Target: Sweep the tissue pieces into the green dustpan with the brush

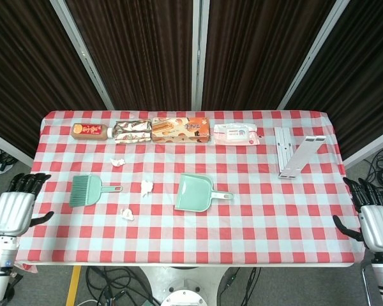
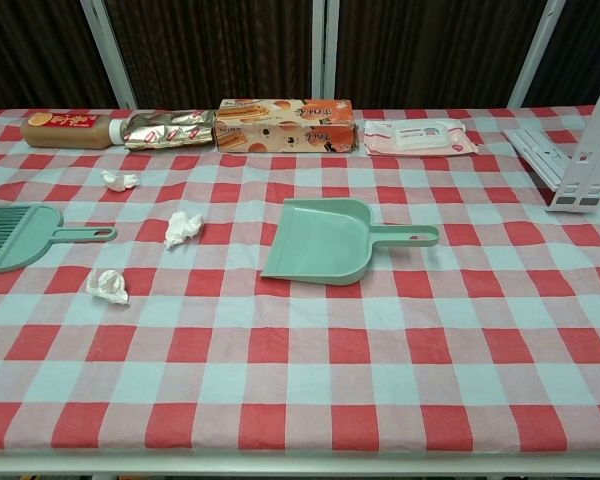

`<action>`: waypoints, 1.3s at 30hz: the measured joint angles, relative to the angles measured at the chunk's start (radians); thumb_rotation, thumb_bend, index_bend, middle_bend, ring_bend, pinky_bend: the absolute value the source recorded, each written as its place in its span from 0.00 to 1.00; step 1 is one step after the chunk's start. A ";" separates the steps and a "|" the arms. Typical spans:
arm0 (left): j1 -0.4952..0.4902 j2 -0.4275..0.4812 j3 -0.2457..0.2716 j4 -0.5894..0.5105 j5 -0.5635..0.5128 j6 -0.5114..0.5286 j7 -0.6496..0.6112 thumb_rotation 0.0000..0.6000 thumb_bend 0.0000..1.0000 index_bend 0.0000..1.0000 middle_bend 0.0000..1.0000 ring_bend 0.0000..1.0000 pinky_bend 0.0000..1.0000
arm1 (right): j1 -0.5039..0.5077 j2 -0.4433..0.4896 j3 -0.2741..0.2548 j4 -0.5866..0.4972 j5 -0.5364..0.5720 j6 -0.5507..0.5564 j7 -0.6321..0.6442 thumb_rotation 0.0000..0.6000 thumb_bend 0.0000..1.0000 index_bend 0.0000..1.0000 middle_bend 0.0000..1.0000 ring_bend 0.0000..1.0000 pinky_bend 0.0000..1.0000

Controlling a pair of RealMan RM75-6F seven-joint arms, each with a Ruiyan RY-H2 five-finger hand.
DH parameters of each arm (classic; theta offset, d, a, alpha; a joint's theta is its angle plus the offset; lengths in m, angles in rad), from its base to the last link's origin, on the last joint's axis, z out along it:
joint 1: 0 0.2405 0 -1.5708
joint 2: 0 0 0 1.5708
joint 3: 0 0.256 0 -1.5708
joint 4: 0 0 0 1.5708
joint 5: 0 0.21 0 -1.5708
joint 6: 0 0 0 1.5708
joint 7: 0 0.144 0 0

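Observation:
The green dustpan (image 1: 196, 192) (image 2: 325, 240) lies mid-table, handle pointing right. A green brush (image 1: 87, 190) (image 2: 25, 236) lies flat at the left, handle toward the dustpan. Three white tissue pieces sit between them: one near the back (image 1: 117, 162) (image 2: 119, 180), one beside the brush handle (image 1: 146, 187) (image 2: 183, 228), one nearer the front (image 1: 126, 214) (image 2: 107, 286). My left hand (image 1: 16, 207) hovers off the table's left edge, empty, fingers apart. My right hand (image 1: 373, 220) hangs off the right edge, empty, fingers apart. Neither hand shows in the chest view.
Along the back edge lie a brown bottle (image 1: 89, 131), a foil packet (image 1: 133, 131), an orange box (image 1: 180, 129) and a wipes pack (image 1: 236, 133). A white rack (image 1: 295, 152) stands at the back right. The checked tablecloth (image 1: 242, 236) covers the table.

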 measured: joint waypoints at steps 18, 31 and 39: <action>-0.350 -0.145 -0.092 0.079 -0.172 -0.444 0.159 1.00 0.19 0.39 0.43 0.74 0.88 | -0.008 0.037 0.004 -0.032 0.026 -0.007 -0.025 1.00 0.22 0.05 0.13 0.00 0.06; -0.483 -0.353 -0.054 0.211 -0.543 -0.519 0.539 1.00 0.20 0.39 0.42 0.75 0.89 | -0.001 0.041 0.008 -0.029 0.049 -0.034 -0.023 1.00 0.22 0.05 0.13 0.00 0.06; -0.522 -0.416 -0.038 0.287 -0.653 -0.500 0.592 1.00 0.21 0.39 0.43 0.74 0.89 | 0.005 0.075 0.022 -0.061 0.073 -0.045 -0.053 1.00 0.22 0.05 0.13 0.00 0.06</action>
